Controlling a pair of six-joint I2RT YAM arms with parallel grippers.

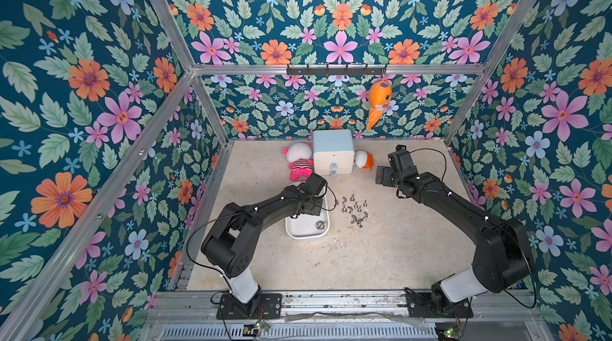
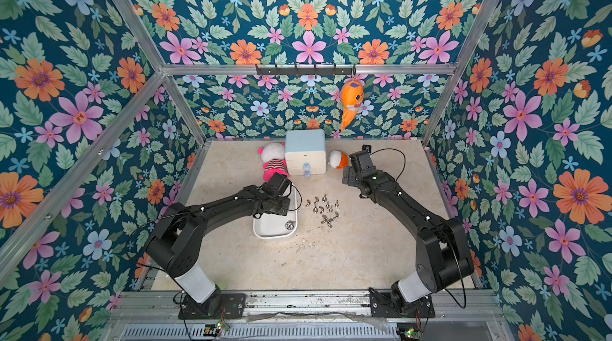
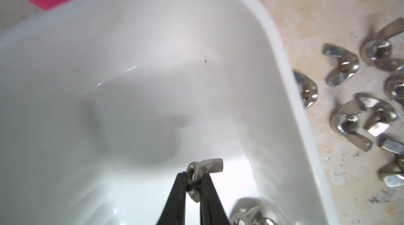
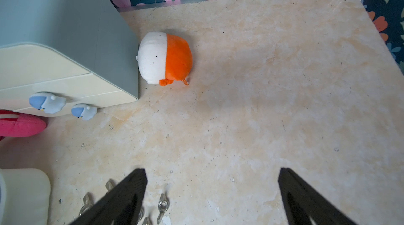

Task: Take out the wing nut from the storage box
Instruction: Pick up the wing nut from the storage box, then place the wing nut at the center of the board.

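Observation:
The storage box (image 1: 306,236) (image 2: 275,235) is a shallow white tray on the table's left half, and its rim (image 3: 284,60) curves through the left wrist view. My left gripper (image 3: 193,175) hangs inside the box, shut on a silver wing nut (image 3: 207,165), with one wing poking out beyond the fingertips. In both top views the left wrist (image 1: 308,196) covers those fingers. Another wing nut (image 1: 320,225) (image 3: 249,215) lies in the box's near right corner. My right gripper (image 4: 212,172) (image 1: 384,175) hovers open and empty above the table, at the back right.
Several loose wing nuts (image 1: 352,206) (image 3: 360,103) (image 4: 161,204) lie on the table just right of the box. At the back stand a small drawer cabinet (image 1: 332,153), a pink plush (image 1: 299,163) and an orange-white plush (image 1: 364,159). An orange fish toy (image 1: 379,100) hangs from the rear hook rail.

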